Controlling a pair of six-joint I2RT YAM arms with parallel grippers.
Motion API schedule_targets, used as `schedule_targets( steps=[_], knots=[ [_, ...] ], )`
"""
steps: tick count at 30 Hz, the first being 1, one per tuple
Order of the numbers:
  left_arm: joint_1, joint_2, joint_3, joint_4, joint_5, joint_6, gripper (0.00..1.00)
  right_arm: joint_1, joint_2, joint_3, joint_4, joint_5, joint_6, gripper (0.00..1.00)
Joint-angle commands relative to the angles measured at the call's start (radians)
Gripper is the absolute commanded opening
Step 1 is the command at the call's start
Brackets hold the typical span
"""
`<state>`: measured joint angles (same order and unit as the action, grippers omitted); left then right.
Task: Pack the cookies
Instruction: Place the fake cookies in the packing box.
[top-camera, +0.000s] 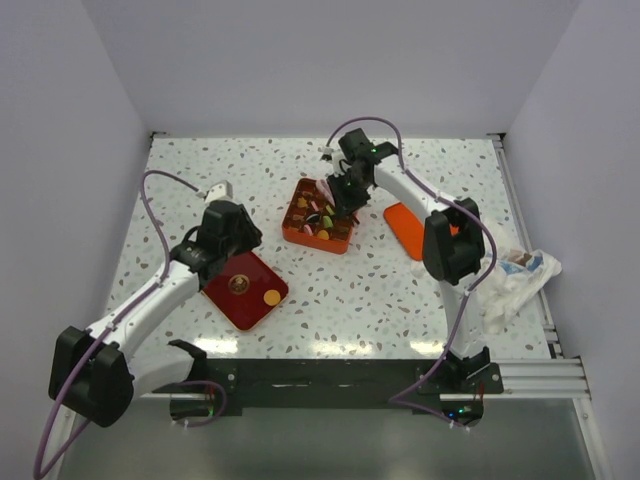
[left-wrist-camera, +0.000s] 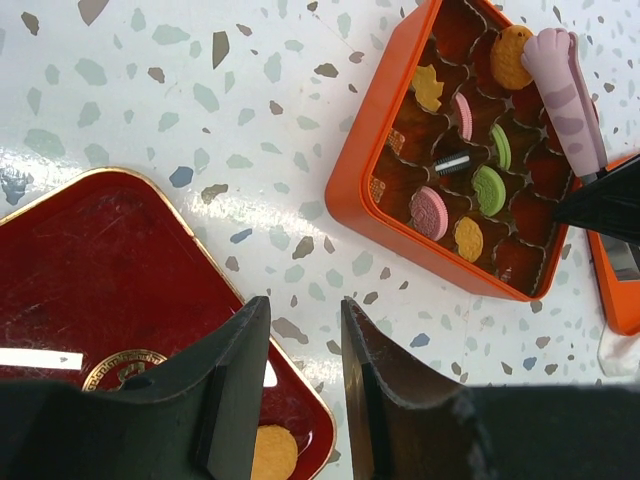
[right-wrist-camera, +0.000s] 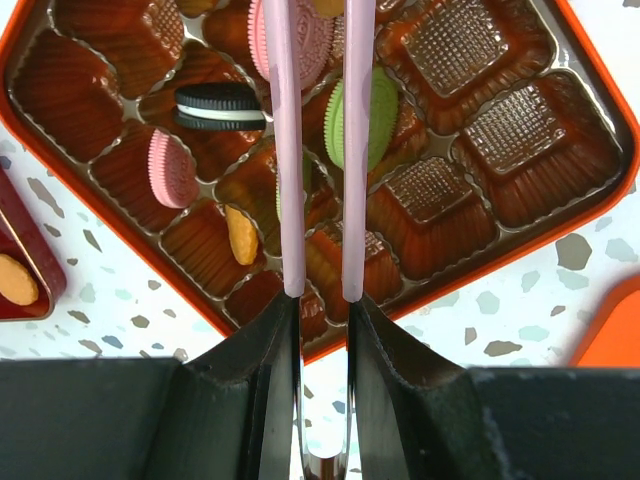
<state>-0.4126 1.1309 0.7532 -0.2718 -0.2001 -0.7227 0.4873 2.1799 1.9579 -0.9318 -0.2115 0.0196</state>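
An orange box (top-camera: 290, 232) holds several cookies in its brown compartments: pink (left-wrist-camera: 430, 212), green (left-wrist-camera: 488, 190), yellow (left-wrist-camera: 468, 238) and a dark one (left-wrist-camera: 452, 163). My right gripper (right-wrist-camera: 322, 310) is shut on pink tongs (right-wrist-camera: 283, 150) that reach over the box; their tips lie out of the right wrist view. One orange cookie (top-camera: 271, 297) lies on the red tray (top-camera: 243, 290). My left gripper (left-wrist-camera: 305, 330) is open and empty over the tray's right edge, with that cookie (left-wrist-camera: 272, 452) just below its left finger.
An orange lid (top-camera: 405, 228) lies right of the box. A crumpled white cloth (top-camera: 515, 280) sits at the table's right edge. White walls enclose the speckled table on three sides.
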Motion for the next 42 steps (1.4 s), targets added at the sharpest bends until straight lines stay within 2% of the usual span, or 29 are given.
schedule_targets(
  steps=[1,10,20,28,37,41,42],
  knots=[
    [0.006,-0.031,-0.012,0.013,-0.027,-0.012,0.40,-0.016,0.000,0.030,-0.002,-0.014,-0.042,0.00],
    [0.006,-0.034,-0.014,0.003,-0.027,-0.012,0.40,-0.019,0.029,0.030,-0.007,-0.012,-0.058,0.05],
    [0.006,-0.039,-0.017,0.002,-0.025,-0.017,0.40,-0.021,0.031,0.044,-0.007,-0.017,-0.063,0.21],
    [0.006,-0.049,-0.014,-0.006,-0.028,-0.017,0.40,-0.024,0.014,0.067,-0.007,-0.026,-0.064,0.28],
    [0.006,-0.063,-0.009,-0.020,-0.032,-0.023,0.40,-0.026,0.009,0.067,-0.009,-0.038,-0.063,0.28],
    [0.006,-0.091,-0.008,-0.035,-0.024,-0.015,0.40,-0.027,-0.020,0.087,-0.021,-0.084,-0.108,0.23],
    [0.006,-0.100,-0.009,-0.037,-0.022,-0.012,0.40,-0.026,-0.032,0.088,-0.028,-0.139,-0.127,0.22]
  ],
)
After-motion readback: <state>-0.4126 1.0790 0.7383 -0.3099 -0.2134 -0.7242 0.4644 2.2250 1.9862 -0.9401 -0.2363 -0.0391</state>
